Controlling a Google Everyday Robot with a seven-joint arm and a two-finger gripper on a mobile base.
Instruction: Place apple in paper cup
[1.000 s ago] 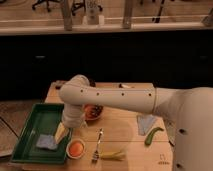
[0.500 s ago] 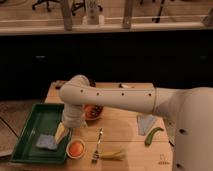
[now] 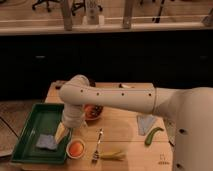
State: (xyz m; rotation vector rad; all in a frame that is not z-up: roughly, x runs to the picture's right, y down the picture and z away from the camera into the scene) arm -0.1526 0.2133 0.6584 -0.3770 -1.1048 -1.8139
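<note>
On the table (image 3: 120,131), end effector (image 3: 63,134) remains above apple (image 3: 76,147) in paper cup (image 3: 76,155).

A dark panel wall (image 3: 125,60) spans mid-frame. A pale ledge (image 3: 150,27) runs above it, with chair bases (image 3: 47,5) upper left. A wooden table (image 3: 125,131) stands below.

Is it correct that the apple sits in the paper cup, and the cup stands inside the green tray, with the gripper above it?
Not quite. In the camera view the paper cup, with the apple in it, stands on the wooden table just right of the green tray, not inside it. The gripper is just above-left of the cup.
</note>
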